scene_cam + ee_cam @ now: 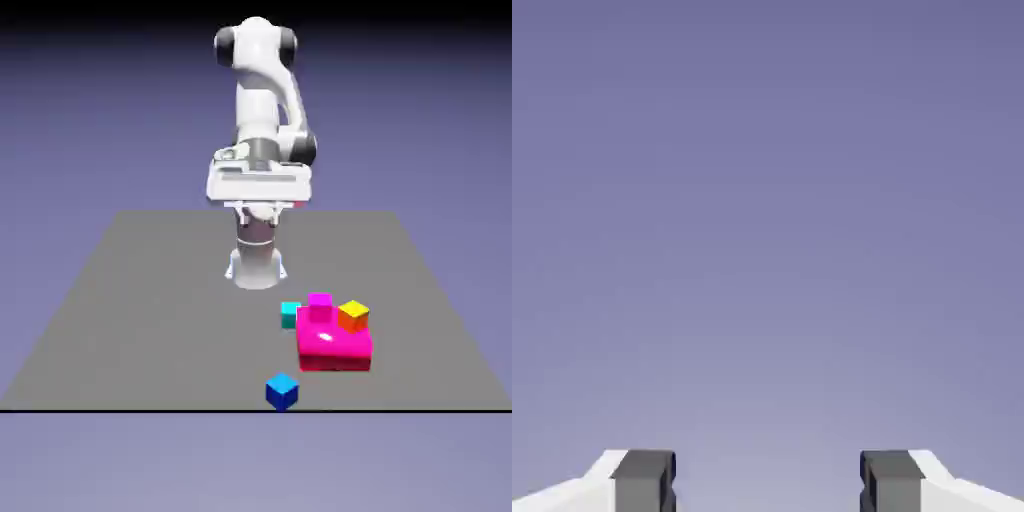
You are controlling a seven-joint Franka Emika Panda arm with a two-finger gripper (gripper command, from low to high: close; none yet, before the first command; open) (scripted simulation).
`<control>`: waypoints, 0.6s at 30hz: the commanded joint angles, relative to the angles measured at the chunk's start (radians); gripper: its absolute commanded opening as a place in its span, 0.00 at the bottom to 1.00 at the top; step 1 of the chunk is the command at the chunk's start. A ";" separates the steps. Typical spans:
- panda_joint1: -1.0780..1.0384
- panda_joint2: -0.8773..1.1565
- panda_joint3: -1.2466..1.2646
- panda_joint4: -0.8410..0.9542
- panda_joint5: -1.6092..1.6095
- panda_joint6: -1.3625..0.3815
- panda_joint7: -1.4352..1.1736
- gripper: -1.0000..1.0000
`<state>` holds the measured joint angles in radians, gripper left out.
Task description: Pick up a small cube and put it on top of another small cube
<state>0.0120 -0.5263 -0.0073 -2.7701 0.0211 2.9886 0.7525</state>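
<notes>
blue small cube (282, 391) sits alone at table (150, 320) front edge, apart from orange cube (352, 316) on magenta block (335, 347). gripper (768, 485) spread wide, empty. no readable markings.

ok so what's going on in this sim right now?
Nothing is being handled yet. The arm's gripper is open and empty, held high near the robot's base; the hand view shows only backdrop. The blue cube sits alone near the table's front edge. The orange cube with the yellow top sits on the big magenta block, beside a small magenta cube, with a teal cube at the block's back corner. Stacking has not started.
</notes>
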 commanded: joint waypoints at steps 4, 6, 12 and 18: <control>0.000 0.145 -0.024 0.132 0.070 -0.161 0.038 0.50; 0.000 0.217 -0.036 0.199 0.105 -0.241 0.057 0.50; 0.000 0.435 -0.073 0.397 0.210 -0.482 0.115 0.50; 0.000 0.652 -0.109 0.596 0.315 -0.722 0.172 0.50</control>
<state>0.0116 0.1260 -0.1163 -2.1741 0.3359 2.2664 0.9247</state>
